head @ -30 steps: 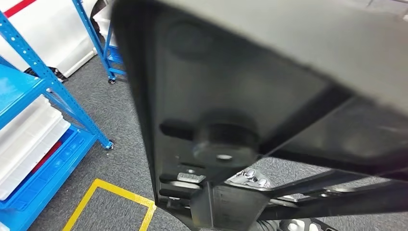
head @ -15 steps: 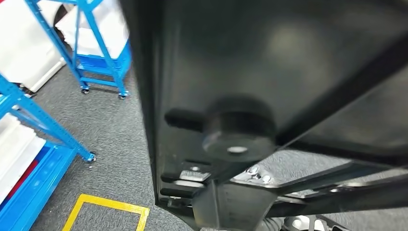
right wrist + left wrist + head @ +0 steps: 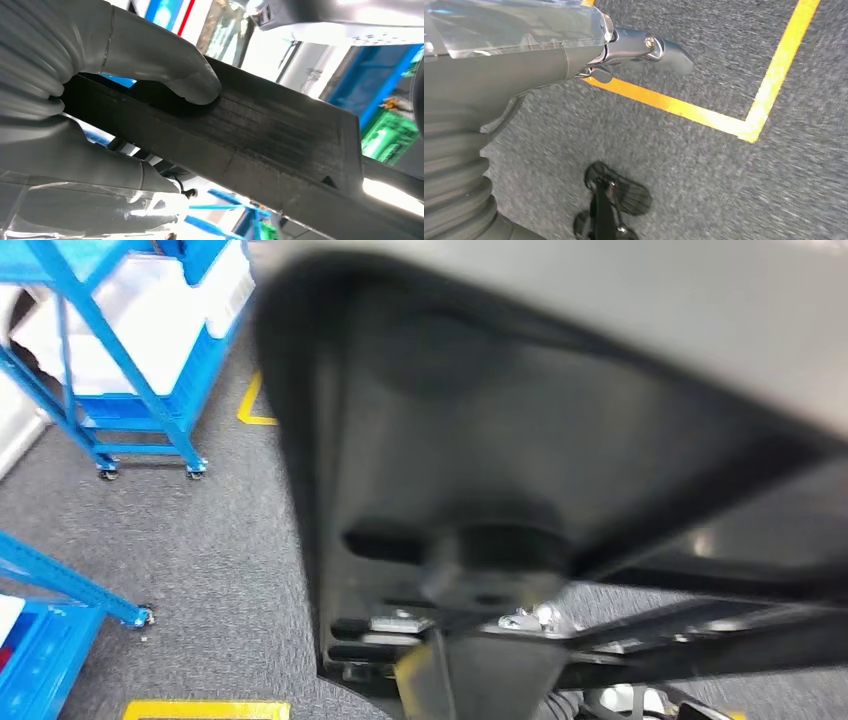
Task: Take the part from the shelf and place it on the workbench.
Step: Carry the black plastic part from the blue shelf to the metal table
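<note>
Beyond the right hand (image 3: 95, 65), past the held thing, blurred blue shelf frames (image 3: 387, 82) and a green patch (image 3: 392, 135), too unsharp to name further. Under the left hand (image 3: 589, 55), grey carpet (image 3: 704, 190) with a yellow tape line (image 3: 724, 120) that bends in one corner. From the head view, to the left-hand side of the carried thing, one blue wheeled shelf (image 3: 130, 370) loaded with white boxes (image 3: 160, 310), standing on the same carpet well apart from both hands; nearer and lower, one slanted blue leg of a second rack (image 3: 70, 585); two pieces of yellow floor marking, one behind the wheeled shelf and one at the near edge. Blocks most of the forward view: the part (image 3: 520, 440), held up close before the head camera. Is one single piece, black and matt, flat and wide like a plate, with raised ribs, a few long slots and one round boss with a light hole in the middle; from the right wrist view (image 3: 280, 135) shows a thick straight edge with fine layered lines. Lies in the right hand, clamped there: thick grey thumb (image 3: 192, 82) pressed on the upper face, the rest of the hand under the edge. Left hand: one silver finger stretched out over the carpet, nothing seen in it, other fingers hidden, but the hand is open.
</note>
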